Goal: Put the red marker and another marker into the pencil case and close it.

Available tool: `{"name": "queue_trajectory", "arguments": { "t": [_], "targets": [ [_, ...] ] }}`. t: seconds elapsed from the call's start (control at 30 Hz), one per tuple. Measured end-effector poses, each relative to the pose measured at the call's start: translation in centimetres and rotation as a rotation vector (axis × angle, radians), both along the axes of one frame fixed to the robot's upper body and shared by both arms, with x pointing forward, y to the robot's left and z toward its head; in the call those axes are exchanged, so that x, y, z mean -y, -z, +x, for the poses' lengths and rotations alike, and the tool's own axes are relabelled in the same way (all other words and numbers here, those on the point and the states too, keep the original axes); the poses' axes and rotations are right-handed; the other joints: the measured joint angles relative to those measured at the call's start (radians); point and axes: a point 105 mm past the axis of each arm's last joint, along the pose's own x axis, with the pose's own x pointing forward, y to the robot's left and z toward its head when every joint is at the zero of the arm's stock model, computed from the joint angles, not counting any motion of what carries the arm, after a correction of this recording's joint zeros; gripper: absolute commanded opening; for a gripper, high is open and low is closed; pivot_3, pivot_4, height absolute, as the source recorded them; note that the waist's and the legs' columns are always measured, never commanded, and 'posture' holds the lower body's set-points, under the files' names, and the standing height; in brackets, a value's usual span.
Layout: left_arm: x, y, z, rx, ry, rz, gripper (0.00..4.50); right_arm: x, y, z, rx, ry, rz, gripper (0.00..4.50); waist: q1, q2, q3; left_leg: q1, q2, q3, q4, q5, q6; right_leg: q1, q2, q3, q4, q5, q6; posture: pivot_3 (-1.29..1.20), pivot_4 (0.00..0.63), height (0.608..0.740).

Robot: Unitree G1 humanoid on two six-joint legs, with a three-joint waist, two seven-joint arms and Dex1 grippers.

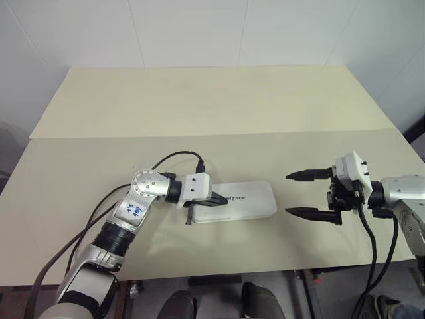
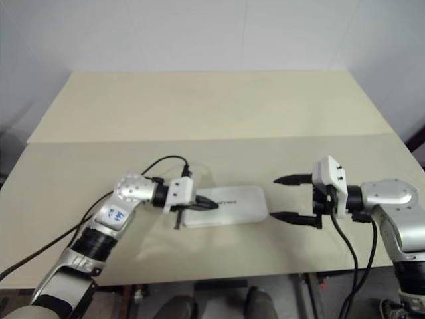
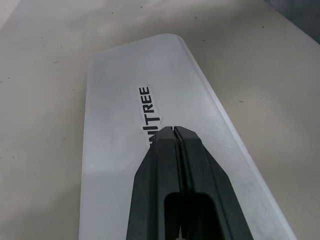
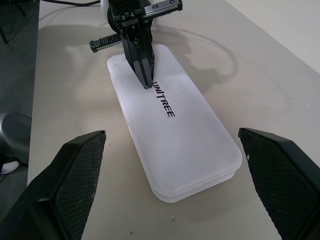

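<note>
On the cream counter [image 1: 199,113]: lid-closing step, case lid down.
Near the front edge lies the white rectangular hard plastic pencil case [image 1: 249,201], lid lowered, "UNITREE" print up. The left hand [image 4: 146,80], its 2 black fingers pressed together and gripping nothing, rests its tips on the lid beside the print, probably to press it fully home. The right hand [image 1: 300,194] hovers just beside the opposite short end, fingers spread wide and empty, likely standing by to steady the case. Neither marker is visible; presumably both are inside.
</note>
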Motion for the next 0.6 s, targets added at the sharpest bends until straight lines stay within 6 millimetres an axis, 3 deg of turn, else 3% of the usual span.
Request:
{"name": "queue_trajectory", "arguments": {
  "t": [0.23,0.4,0.6],
  "targets": [
    [-0.1,-0.2,0.3,0.004,-0.033,-0.017,0.04,-0.5,0.3,0.0,0.003,0.008,0.025,4.50,-0.001,0.000,0.000,0.000,0.000,0.000,0.000,0.000,0.000,0.000,0.000,0.000,0.000,0.000,0.000,0.00,0.150,0.740],
    [-1.6,-0.6,0.7,-0.044,-0.119,-0.112,0.04,-1.1,0.7,0.0,-0.006,-0.003,0.048,4.50,-0.003,0.000,0.000,-0.001,0.000,0.000,-0.001,0.000,0.000,-0.002,0.000,0.000,0.000,0.000,0.000,0.00,0.150,0.740],
    [-4.0,-2.6,0.5,-0.064,-0.207,-0.238,0.04,-1.7,1.1,0.2,-0.017,-0.022,0.054,4.50,-0.001,0.000,0.000,-0.001,0.000,-0.002,-0.001,0.000,0.000,-0.002,0.000,0.000,0.000,0.000,0.000,0.00,0.150,0.740]
  ]
}}
